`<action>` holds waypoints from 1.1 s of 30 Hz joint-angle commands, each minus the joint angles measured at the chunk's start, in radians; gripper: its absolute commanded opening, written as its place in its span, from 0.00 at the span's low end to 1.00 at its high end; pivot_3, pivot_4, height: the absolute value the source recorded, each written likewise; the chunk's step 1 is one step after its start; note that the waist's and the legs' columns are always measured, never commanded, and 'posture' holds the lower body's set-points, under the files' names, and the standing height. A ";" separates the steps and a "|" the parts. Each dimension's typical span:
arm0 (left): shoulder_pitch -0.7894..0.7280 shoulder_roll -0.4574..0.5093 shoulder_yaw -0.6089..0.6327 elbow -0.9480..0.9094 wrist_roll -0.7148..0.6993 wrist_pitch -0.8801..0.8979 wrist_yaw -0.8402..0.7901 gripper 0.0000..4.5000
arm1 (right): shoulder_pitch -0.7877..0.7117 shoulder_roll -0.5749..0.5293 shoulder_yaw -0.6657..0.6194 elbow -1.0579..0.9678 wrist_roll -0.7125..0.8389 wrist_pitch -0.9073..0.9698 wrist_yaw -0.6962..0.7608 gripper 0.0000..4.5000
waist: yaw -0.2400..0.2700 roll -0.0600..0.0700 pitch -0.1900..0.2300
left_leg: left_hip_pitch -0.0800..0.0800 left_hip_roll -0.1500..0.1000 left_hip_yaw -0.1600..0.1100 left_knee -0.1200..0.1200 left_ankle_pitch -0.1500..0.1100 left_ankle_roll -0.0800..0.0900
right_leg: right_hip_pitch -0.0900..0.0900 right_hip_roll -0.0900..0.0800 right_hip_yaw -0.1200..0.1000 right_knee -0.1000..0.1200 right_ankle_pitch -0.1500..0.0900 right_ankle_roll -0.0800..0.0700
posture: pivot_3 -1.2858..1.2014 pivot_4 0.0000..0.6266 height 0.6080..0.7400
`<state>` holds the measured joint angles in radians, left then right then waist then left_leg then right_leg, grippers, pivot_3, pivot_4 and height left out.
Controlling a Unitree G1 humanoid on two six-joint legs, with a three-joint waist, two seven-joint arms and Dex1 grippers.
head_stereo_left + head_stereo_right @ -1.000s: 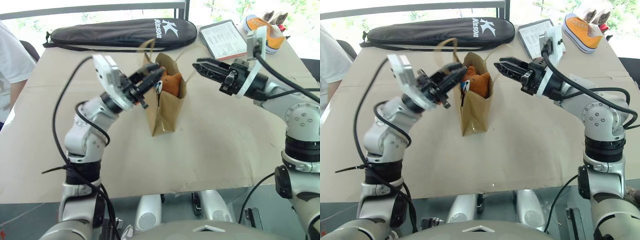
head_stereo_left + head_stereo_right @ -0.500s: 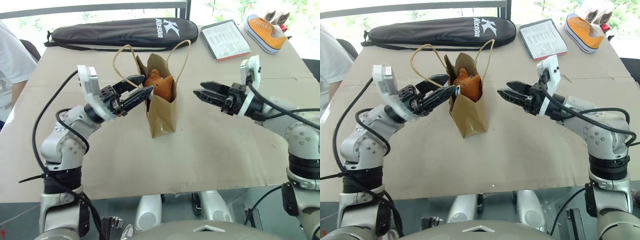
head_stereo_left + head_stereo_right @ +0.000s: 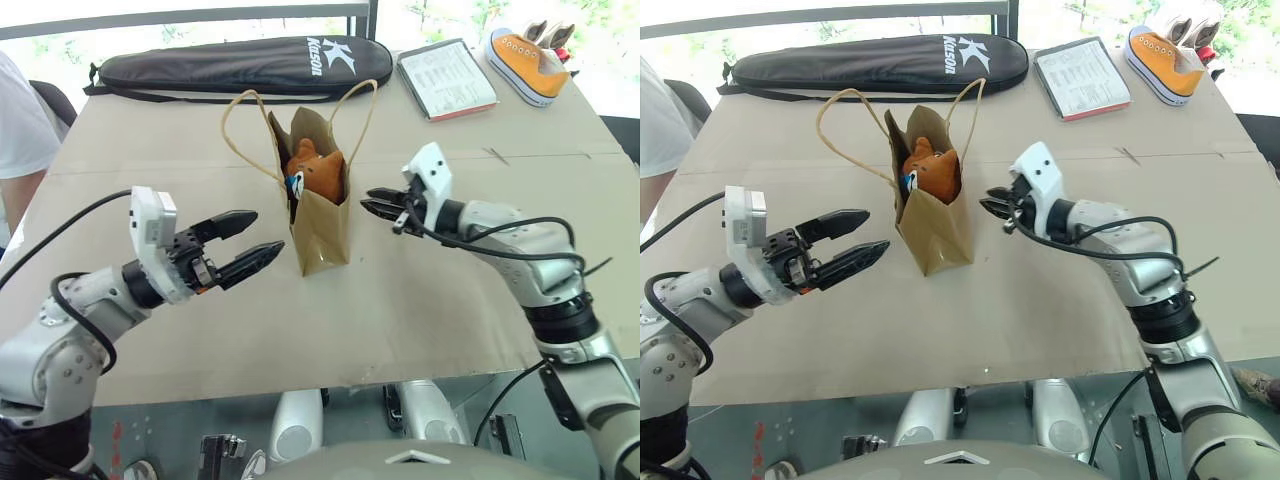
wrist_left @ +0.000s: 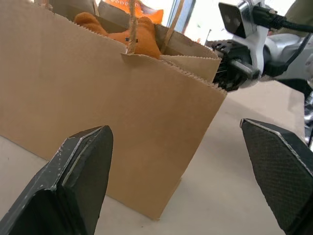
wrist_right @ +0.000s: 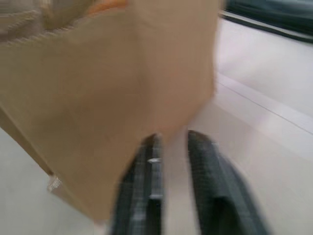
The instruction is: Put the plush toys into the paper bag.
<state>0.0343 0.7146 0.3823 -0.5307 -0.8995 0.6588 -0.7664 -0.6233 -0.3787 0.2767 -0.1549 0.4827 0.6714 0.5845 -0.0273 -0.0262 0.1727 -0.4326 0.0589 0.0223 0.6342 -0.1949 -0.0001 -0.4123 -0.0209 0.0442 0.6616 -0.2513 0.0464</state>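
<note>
We read "Kason" in white on the long black racket case (image 3: 240,62) at the table's far edge. The plain brown kraft paper bag (image 3: 322,225) stands upright mid-table, mouth upward, an orange-brown plush toy (image 3: 318,170) inside. Our left gripper (image 3: 250,242) gapes beside it, empty; our right gripper (image 3: 372,201) is partly open, empty.

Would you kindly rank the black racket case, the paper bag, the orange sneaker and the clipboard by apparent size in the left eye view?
1. black racket case
2. paper bag
3. clipboard
4. orange sneaker

The bag stands nearer the camera than the other three, so its rank is somewhat flattered.
</note>
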 commanded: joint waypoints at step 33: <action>-0.204 -0.183 -0.196 0.058 0.226 -0.244 0.057 0.00 | 0.262 -0.019 -0.178 -0.361 0.045 -0.030 0.160 0.19 | 0.023 -0.001 -0.001 | 0.000 -0.001 -0.002 0.000 0.000 0.000 | 0.000 0.000 -0.002 0.001 0.000 0.000 | 0.52 0.24 1.00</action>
<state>-0.1307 0.5103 0.1560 -0.5028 -0.6082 0.4662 -0.5530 -0.3834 -0.3636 0.1664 -0.4103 0.4802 0.6327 0.7239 -0.0046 -0.0272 0.1720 -0.4331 0.0579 0.0204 0.6346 -0.1949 -0.0004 -0.4119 -0.0205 0.0417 0.6620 -0.2514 0.0459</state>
